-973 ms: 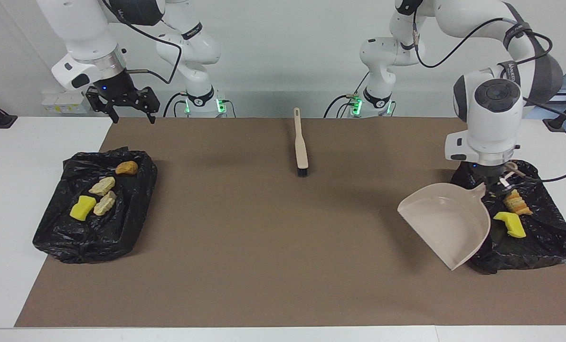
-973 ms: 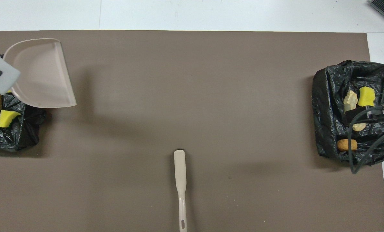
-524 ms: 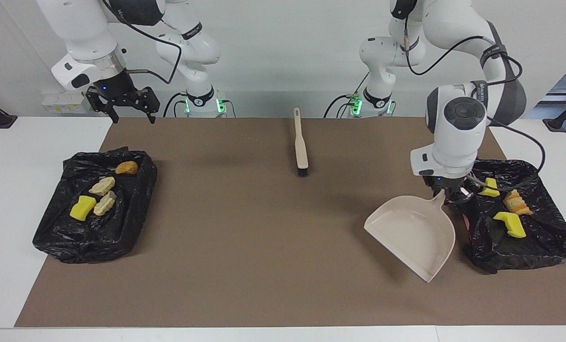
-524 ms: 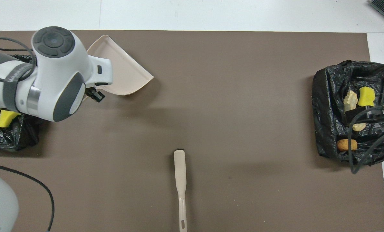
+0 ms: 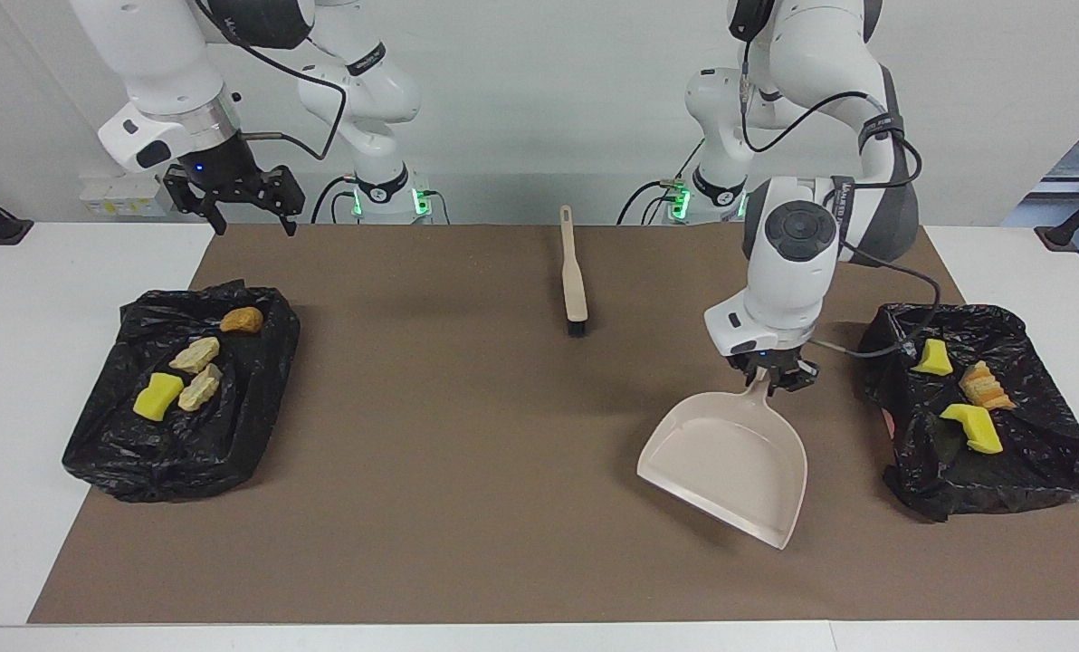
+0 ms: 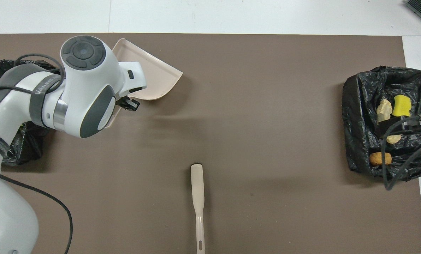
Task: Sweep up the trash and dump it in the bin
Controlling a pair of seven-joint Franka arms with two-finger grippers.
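A brown mat covers the white table. The left gripper clamps the dustpan handle over open mat; the right gripper hangs spread by the mat edge.

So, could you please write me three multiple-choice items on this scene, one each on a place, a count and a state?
1. Where does the brush lie?
A. on the mat, between the two bins
B. in the dustpan
C. in a bin

2. How many scraps of trash show in the bin at the left arm's end?
A. one
B. three
C. six

3. What is the left gripper doing?
A. hanging open
B. holding the dustpan by its handle
C. holding the brush

Answers: 1 A, it rests on bare mat; 2 B, two yellow bits and a striped roll; 3 B, it is shut on the handle.
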